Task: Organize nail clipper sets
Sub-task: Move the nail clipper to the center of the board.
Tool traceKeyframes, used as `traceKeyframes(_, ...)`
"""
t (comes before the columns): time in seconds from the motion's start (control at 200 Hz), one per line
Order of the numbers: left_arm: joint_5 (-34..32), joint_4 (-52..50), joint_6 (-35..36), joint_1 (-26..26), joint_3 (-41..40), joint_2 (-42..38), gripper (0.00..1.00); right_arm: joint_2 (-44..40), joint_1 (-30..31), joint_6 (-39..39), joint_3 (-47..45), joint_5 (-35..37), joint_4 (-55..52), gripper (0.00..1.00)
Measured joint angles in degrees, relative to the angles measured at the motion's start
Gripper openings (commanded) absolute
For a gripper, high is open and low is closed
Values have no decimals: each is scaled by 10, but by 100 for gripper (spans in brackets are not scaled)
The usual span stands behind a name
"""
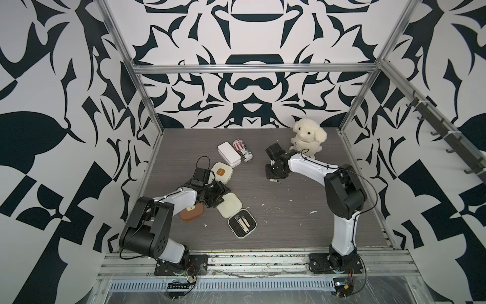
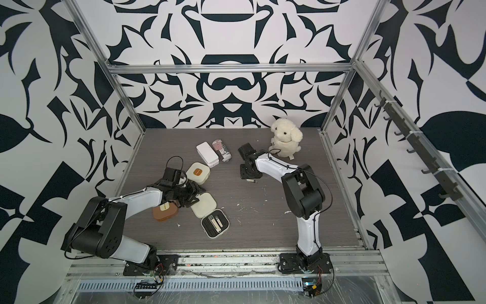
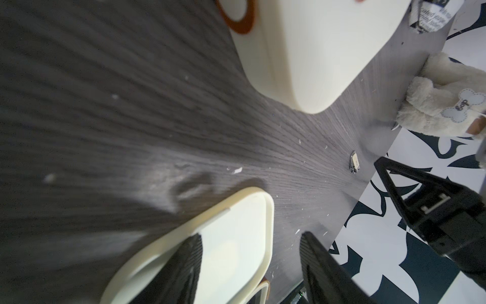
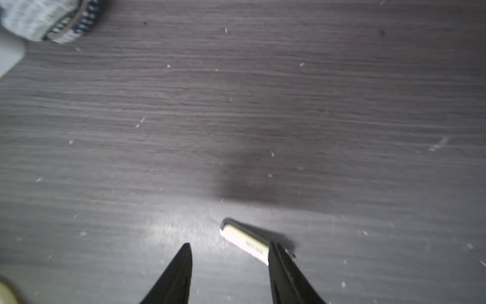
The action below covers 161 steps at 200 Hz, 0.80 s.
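- left arm [image 1: 181,197] bends at the elbow and reaches in low from the front left. the left gripper [image 3: 249,235] sits over the lid [image 1: 232,204] of the open case [image 1: 242,223].
- its jaws are apart: one finger [image 3: 184,268] lies over the lid, the other stands just off the lid's rim. they clamp nothing that shows.
- right arm [image 1: 342,200] rises from the front right with its elbow high, and the forearm reaches back toward the middle. the right gripper [image 4: 230,244] points down at the table [image 1: 289,223].
- its jaws are apart. the loose clipper [image 4: 244,243] lies flat on the table, one end at a fingertip and not clamped.
- writing: the plush dog [image 1: 309,138] has a bone-shaped tag [image 3: 461,105] that reads "dog". print on the can [image 1: 243,150] and on the loose clipper is too small to read.
- cases, three: the open cream one at the front middle, a shut cream case [image 1: 222,172] with a brown patch behind the left gripper, and a shut brown case [image 1: 191,212] partly under the left arm.
- clippers: two metal tools in the open case's black insert, and one loose near the right gripper.
- one white box [image 1: 228,154] touches the can at the back.
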Motion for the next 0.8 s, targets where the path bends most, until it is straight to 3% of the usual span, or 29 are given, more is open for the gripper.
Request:
traceKeyframes(0.34,0,0,0,0,0,0,64,52,-3,-18,31,-28,0,47)
traceKeyframes(0.805,0,0,0,0,0,0,64,38,21,-7,7,-40,12,46)
